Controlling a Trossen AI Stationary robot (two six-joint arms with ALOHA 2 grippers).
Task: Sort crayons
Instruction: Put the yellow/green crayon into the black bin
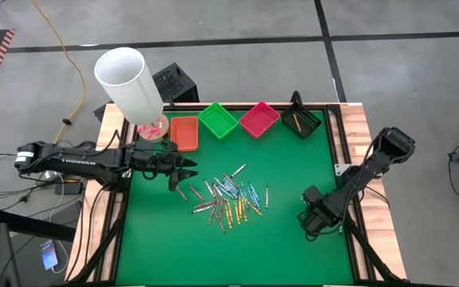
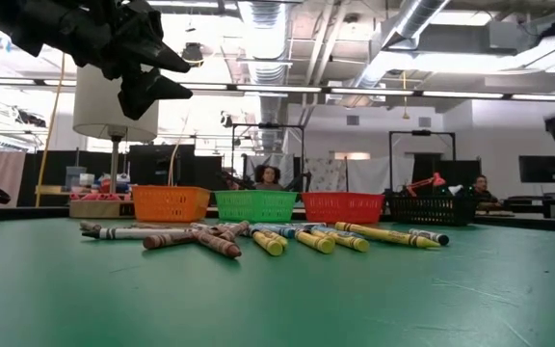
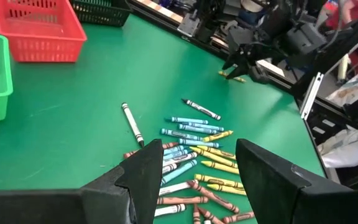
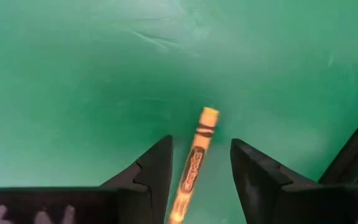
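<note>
Several crayons (image 1: 225, 195) lie in a loose pile on the middle of the green mat, yellow, blue, brown and white ones among them (image 3: 194, 155). My left gripper (image 1: 183, 171) hovers open above the mat just left of the pile, its fingers (image 3: 148, 168) touching nothing. One yellow-orange crayon (image 4: 197, 155) lies apart toward the table's right side. My right gripper (image 1: 315, 219) points down over it, open. Its two fingers stand on either side of the crayon, with a gap showing on each side.
Four small trays stand in a row along the mat's far edge: orange (image 1: 184, 131), green (image 1: 217, 119), pink (image 1: 259, 118) and black (image 1: 301, 119), the black one with a crayon in it. A tall white cylinder (image 1: 130, 84) stands at the far left corner.
</note>
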